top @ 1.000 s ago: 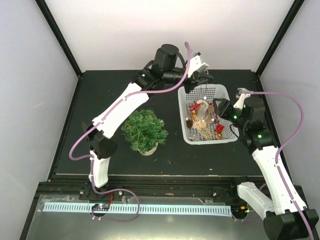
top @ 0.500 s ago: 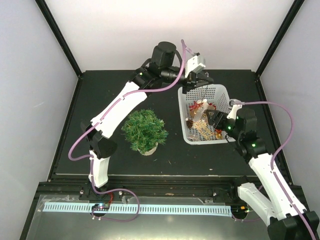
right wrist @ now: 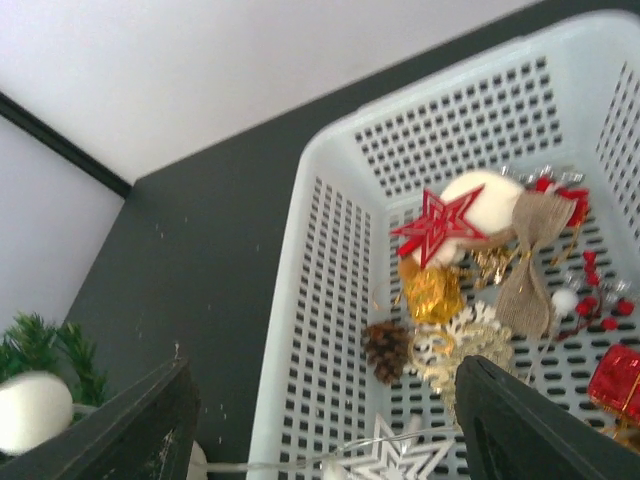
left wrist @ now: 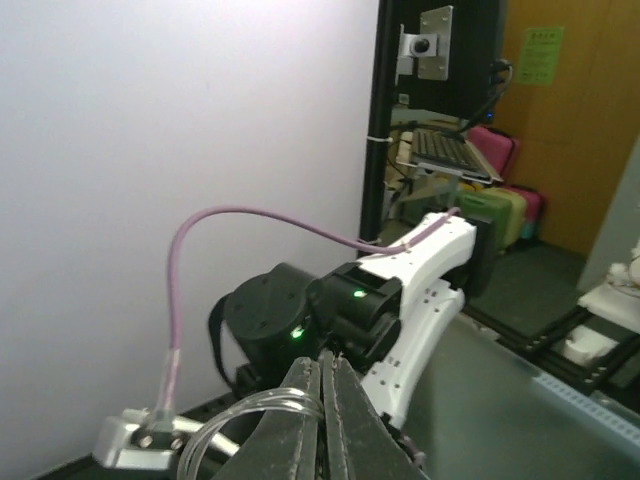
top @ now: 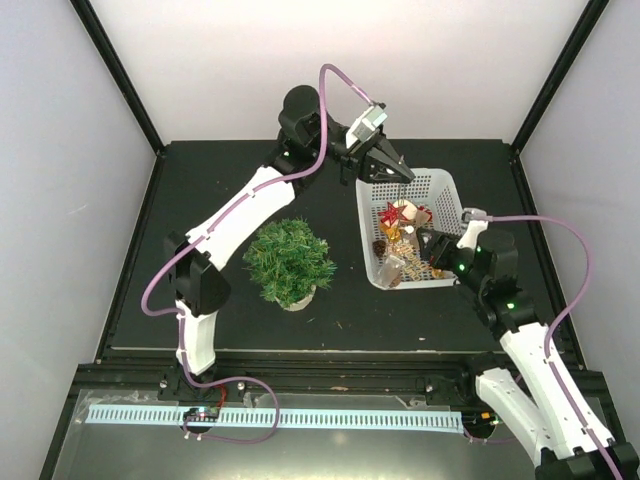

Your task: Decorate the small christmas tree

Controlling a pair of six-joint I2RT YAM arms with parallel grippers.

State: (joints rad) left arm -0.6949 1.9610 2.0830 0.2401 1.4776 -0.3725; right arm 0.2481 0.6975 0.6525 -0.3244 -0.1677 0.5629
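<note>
The left gripper (left wrist: 322, 400), clamped on a clear loop (left wrist: 240, 420), has been raised and swung back from the basket (top: 440, 185), while the right gripper (right wrist: 325, 370) is held open over the ornaments (right wrist: 440, 290). The tree (top: 290, 260) is seen well apart, to the left gripper's near left; hanging appears next.

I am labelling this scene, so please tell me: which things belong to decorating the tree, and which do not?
Belong: small christmas tree, white basket, red star, pine cone, gold ornament, burlap bow.
Just there: purple cable, black table.
</note>
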